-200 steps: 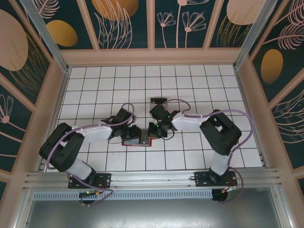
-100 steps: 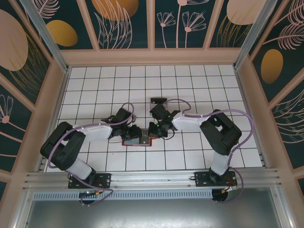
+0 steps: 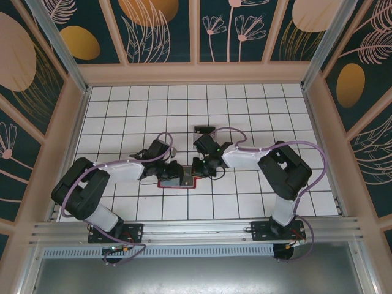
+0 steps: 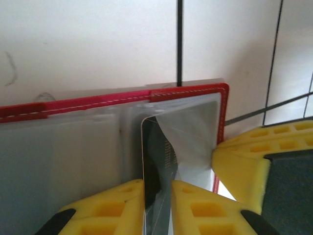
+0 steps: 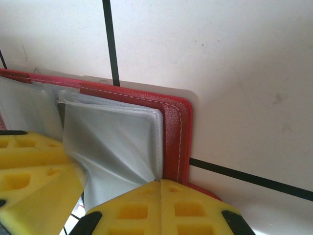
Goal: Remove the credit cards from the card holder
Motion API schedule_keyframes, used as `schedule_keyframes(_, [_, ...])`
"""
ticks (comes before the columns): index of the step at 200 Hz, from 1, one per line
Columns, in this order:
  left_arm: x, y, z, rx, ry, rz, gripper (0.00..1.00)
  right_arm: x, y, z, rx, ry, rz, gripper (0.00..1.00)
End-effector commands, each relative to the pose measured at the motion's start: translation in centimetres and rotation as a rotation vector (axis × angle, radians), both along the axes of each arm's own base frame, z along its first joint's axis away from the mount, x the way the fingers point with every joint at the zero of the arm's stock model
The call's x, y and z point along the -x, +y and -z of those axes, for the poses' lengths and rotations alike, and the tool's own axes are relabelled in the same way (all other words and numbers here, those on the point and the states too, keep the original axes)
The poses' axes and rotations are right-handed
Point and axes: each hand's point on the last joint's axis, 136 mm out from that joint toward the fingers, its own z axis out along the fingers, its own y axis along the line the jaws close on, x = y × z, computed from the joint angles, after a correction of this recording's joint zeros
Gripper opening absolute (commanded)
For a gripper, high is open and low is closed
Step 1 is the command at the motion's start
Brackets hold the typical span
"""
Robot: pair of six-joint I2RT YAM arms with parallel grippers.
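The red card holder [image 3: 166, 182] lies open on the white tiles between both arms. In the left wrist view its red stitched edge [image 4: 122, 96] frames a grey inner face, and a dark credit card [image 4: 155, 156] stands on edge, partly out of a clear pocket. My left gripper [image 4: 156, 183] is closing on that card. My right gripper [image 5: 160, 182] is shut on the pleated clear pocket [image 5: 112, 142] at the holder's red corner [image 5: 176, 132]. In the top view the left gripper [image 3: 178, 174] and right gripper [image 3: 197, 169] nearly meet over the holder.
A small dark stand [image 3: 204, 129] sits one tile behind the grippers. The tiled floor [image 3: 257, 104] is ringed by raised beige walls [image 3: 196, 73]. In the right wrist view the left gripper's yellow finger [image 5: 34, 171] crowds in at the left.
The right jaws have come fully together on the pocket. The left jaws have narrowed slightly on the card. Neither arm has shifted noticeably.
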Motion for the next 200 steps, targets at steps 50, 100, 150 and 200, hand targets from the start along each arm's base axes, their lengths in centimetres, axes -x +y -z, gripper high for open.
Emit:
schedule_keyframes(50, [0.3,-1.2,-1.3,0.071,-0.017,0.039,0.19,0.8,-2.1,2.7,0.099,0.02,0.021,0.05])
schedule_keyframes(100, [0.2,-0.5,-0.9,0.034,-0.027,0.018,0.03,0.8,-2.4,2.9,0.111,0.021,0.026,0.09])
schedule_keyframes(150, [0.8,1.2,-1.1,-0.043,-0.053,0.009,0.0,0.7,-3.3,3.2,0.134,0.022,0.042,0.15])
schedule_keyframes(200, [0.9,2.6,-2.2,-0.109,-0.095,0.008,0.0,0.6,-3.8,3.2,0.155,0.014,0.041,0.14])
